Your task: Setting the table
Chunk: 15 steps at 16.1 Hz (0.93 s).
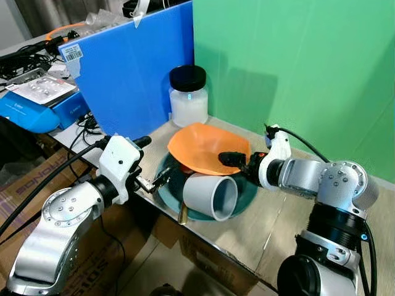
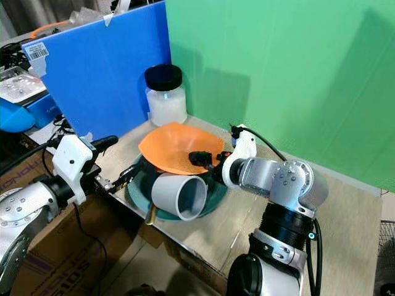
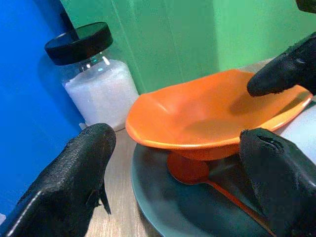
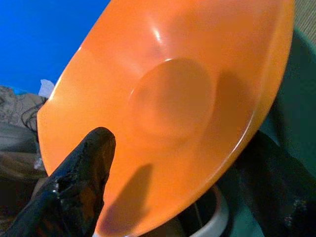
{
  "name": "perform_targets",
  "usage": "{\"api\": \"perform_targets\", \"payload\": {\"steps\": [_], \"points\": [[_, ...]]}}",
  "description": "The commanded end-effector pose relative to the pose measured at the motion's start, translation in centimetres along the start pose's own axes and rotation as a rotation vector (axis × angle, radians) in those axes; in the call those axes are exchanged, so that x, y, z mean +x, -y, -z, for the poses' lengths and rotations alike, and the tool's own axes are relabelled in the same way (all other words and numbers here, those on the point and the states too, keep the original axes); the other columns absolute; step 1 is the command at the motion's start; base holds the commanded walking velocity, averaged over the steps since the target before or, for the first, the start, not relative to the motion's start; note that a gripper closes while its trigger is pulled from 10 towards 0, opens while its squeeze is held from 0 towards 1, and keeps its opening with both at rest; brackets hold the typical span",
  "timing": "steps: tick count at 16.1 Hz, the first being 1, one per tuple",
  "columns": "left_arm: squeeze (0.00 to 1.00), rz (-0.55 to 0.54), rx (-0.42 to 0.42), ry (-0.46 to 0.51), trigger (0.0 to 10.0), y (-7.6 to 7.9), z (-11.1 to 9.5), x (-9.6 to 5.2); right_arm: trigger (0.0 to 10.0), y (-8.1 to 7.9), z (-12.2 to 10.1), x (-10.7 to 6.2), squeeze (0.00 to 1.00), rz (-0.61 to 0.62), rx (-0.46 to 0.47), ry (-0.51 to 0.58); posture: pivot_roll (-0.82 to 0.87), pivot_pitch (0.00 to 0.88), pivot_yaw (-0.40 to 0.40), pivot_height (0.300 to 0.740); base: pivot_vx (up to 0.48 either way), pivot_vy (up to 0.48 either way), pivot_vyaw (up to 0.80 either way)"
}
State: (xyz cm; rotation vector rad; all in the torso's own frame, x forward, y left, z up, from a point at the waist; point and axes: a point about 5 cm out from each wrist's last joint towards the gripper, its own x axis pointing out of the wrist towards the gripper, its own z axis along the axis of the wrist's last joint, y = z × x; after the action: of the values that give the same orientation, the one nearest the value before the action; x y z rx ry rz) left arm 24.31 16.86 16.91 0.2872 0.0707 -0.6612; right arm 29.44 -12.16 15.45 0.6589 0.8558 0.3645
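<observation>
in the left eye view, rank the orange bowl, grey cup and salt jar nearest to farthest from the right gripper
1. orange bowl: its rim sits between the right gripper fingers.
2. grey cup: lying on its side on the teal plate, just below the gripper.
3. salt jar: back by the blue board.

One orange bowl (image 1: 207, 148) is sitting tilted on one dark teal plate (image 1: 250, 191). One grey cup (image 1: 211, 195) is lying on its side on that plate, and one orange spoon (image 3: 197, 175) is lying under the bowl. One black-lidded jar (image 1: 188, 95) of white grains is standing behind. Two grippers are showing, the left gripper (image 1: 162, 177) and the right gripper (image 1: 229, 160). One blue panel (image 1: 133, 71) and one green panel (image 1: 296, 68) are standing at the back.
</observation>
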Motion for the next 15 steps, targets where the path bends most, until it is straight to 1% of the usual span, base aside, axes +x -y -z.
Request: {"api": "perform_targets", "payload": {"steps": [1,4,7,11,15], "points": [[0.0,0.018,0.015,0.003,10.0,0.2,-0.2,-0.2,0.0,-0.5,0.1,0.3,0.0,-0.023,0.022,-0.01,0.13,0.0,0.045,0.74,0.0,0.0,0.0],[0.0,0.061,0.002,0.001,10.0,0.8,-0.2,-0.4,0.0,-0.9,0.5,0.8,0.0,-0.055,0.129,-0.001,0.14,0.0,0.043,0.74,0.0,0.0,0.0],[0.0,0.101,-0.01,-0.008,10.0,1.3,0.0,-0.5,0.0,-1.1,0.8,1.0,0.0,-0.075,0.172,-0.002,0.13,0.0,0.046,0.74,0.0,0.0,0.0],[0.0,0.108,-0.012,-0.006,10.0,1.5,-0.1,-0.4,0.0,-1.3,1.0,1.3,0.0,-0.078,0.225,-0.007,0.13,0.0,0.046,0.74,0.0,0.0,0.0],[0.0,0.105,-0.012,-0.007,10.0,1.5,-0.1,-0.4,0.0,-1.6,1.3,1.4,0.0,-0.089,0.245,-0.008,0.13,0.0,0.044,0.74,0.0,0.0,0.0]]}}
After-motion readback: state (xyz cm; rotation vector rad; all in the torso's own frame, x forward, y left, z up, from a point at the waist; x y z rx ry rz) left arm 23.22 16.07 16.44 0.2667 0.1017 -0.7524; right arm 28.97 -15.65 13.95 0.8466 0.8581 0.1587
